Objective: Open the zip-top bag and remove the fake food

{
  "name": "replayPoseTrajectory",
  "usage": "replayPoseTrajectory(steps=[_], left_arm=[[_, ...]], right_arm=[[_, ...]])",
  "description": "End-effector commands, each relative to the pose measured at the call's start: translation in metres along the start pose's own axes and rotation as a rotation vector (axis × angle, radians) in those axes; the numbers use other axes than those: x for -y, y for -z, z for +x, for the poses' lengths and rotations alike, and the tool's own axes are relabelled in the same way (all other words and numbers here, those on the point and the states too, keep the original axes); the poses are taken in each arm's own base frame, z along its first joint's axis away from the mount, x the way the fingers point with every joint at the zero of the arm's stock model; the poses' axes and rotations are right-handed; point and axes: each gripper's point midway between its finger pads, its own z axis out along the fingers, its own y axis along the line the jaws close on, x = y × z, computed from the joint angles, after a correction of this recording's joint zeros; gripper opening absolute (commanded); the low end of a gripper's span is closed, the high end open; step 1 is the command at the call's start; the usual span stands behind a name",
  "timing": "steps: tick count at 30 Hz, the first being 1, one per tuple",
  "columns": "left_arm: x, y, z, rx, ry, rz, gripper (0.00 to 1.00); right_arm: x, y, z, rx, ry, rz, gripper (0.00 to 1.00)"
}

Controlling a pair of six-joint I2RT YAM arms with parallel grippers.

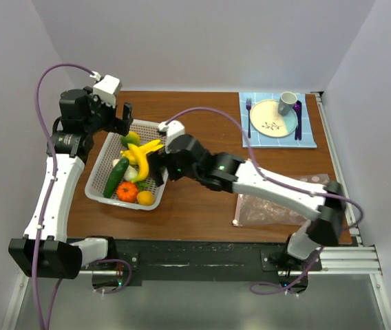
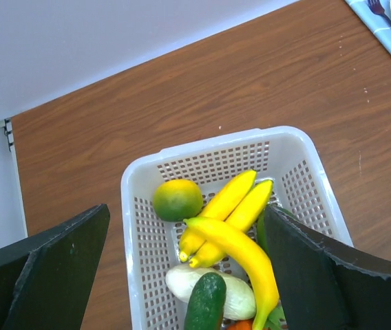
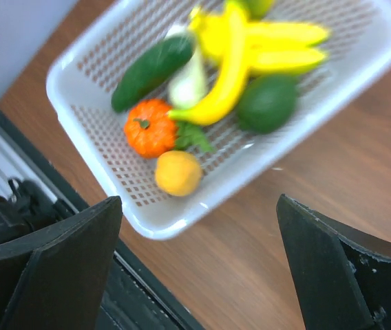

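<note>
The fake food lies in a white perforated basket [image 1: 99, 180]: yellow bananas [image 1: 142, 154], dark green cucumber [image 1: 115, 178], orange-red round fruit [image 1: 127, 191], lemon [image 1: 145, 198]. The left wrist view shows the bananas [image 2: 231, 213], the cucumber [image 2: 206, 304] and a white-green piece [image 2: 237, 295]. The right wrist view shows the lemon [image 3: 178, 172] and orange fruit [image 3: 149, 128]. The clear zip-top bag [image 1: 268, 206] lies flat at the front right, empty as far as I can see. My left gripper [image 1: 122, 120] hangs open over the basket's far end. My right gripper [image 1: 158, 172] is open and empty at the basket's right rim.
A blue placemat [image 1: 278, 120] at the back right holds a yellow plate [image 1: 274, 118], a grey cup [image 1: 287, 103], a fork [image 1: 248, 110] and a purple utensil [image 1: 297, 117]. The right arm stretches across the middle of the brown table [image 1: 202, 206]. White walls close in on three sides.
</note>
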Motion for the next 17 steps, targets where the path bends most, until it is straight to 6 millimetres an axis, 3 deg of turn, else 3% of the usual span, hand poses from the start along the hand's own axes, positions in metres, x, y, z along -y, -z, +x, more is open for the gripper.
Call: replayPoseTrajectory(steps=[1,4,5,10,17], left_arm=[[0.005,0.021,-0.013,0.050,0.028,0.015,0.99],[0.007,0.022,0.000,0.043,0.056,0.002,0.99],[0.008,0.017,0.012,0.024,0.067,-0.002,1.00],[0.001,0.010,0.048,-0.045,0.127,-0.075,1.00],[-0.014,0.009,0.057,-0.108,0.132,-0.154,1.00]], right_arm=[[0.061,0.076,-0.016,0.083,0.017,0.236,0.99],[0.087,0.108,-0.005,0.095,0.016,0.311,0.98],[0.091,0.116,-0.003,0.103,0.000,0.318,0.99],[0.114,0.145,0.010,0.133,-0.031,0.374,0.99],[0.127,0.168,0.012,0.162,-0.044,0.407,0.99]])
